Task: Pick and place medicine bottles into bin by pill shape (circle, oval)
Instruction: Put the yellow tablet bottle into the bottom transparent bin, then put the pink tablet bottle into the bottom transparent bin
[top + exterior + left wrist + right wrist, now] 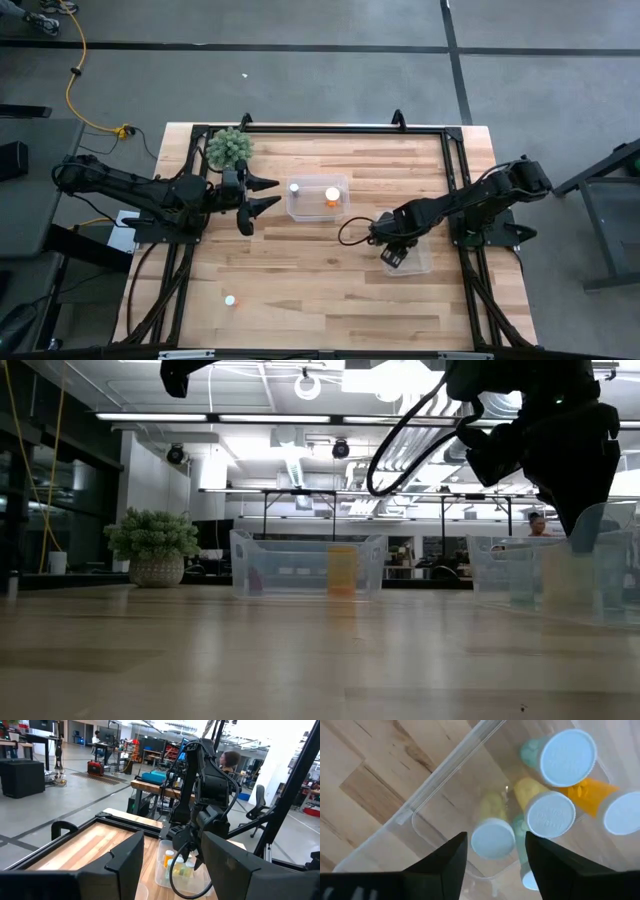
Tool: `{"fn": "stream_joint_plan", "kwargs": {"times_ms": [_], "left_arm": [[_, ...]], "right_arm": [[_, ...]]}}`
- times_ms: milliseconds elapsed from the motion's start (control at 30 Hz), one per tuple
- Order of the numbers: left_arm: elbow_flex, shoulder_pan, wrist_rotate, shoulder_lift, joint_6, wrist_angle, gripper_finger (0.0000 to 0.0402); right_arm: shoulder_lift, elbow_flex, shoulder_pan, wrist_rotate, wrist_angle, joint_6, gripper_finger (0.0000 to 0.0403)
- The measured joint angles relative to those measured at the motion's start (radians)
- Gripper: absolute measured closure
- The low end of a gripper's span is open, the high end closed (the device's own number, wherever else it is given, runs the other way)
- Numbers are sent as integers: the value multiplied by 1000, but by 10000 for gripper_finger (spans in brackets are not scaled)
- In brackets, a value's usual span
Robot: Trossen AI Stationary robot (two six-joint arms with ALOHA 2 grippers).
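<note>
My right gripper (393, 255) hangs open, pointing down into a clear tub (418, 262) at the right of the table. In the right wrist view its fingers (496, 839) stand on either side of a white-capped, yellow-bodied bottle (492, 827) standing in the tub, without plainly touching it. Beside it stand several more bottles, among them a green one (568, 757) and an orange one (592, 795). My left gripper (262, 195) is open and empty, left of a second clear tub (318, 210) holding two bottles (332, 195). One bottle (229, 299) stands on the table near the front left.
A green spiky plant in a pot (229, 148) stands at the far left, just behind my left gripper. A black frame (320, 128) runs round the table's edges. Bare wood lies between the tubs and the near edge. People show in the room beyond (231, 760).
</note>
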Motion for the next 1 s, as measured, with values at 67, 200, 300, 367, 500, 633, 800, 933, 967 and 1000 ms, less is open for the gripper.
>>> {"fn": "stream_joint_plan", "kwargs": {"times_ms": [67,200,300,367,500,633,800,933,967,1000], "left_arm": [[0,0,0,0,1,0,214],[0,0,0,0,0,0,214],[0,0,26,0,-3,0,214],[0,0,56,-4,-21,-4,214],[0,0,98,-16,-51,-19,214],[1,0,112,-43,-54,-38,214],[1,0,137,-84,-65,-37,214],[1,0,138,-109,-77,-38,214],[0,0,138,-113,-78,-38,214],[0,0,138,-115,-77,-37,214]], "right_arm": [[0,0,0,-17,-2,-1,201],[-14,1,1,-46,-17,-22,189],[-60,1,1,-68,-8,-68,187],[-109,1,1,-64,-1,-92,187],[-232,1,1,-5,86,-116,187],[-315,1,-3,147,329,-120,187],[-289,1,-48,296,723,-272,187],[-203,1,-101,316,1069,-436,187],[-179,1,-114,303,1157,-462,187],[-157,1,-126,281,1235,-484,187]]}}
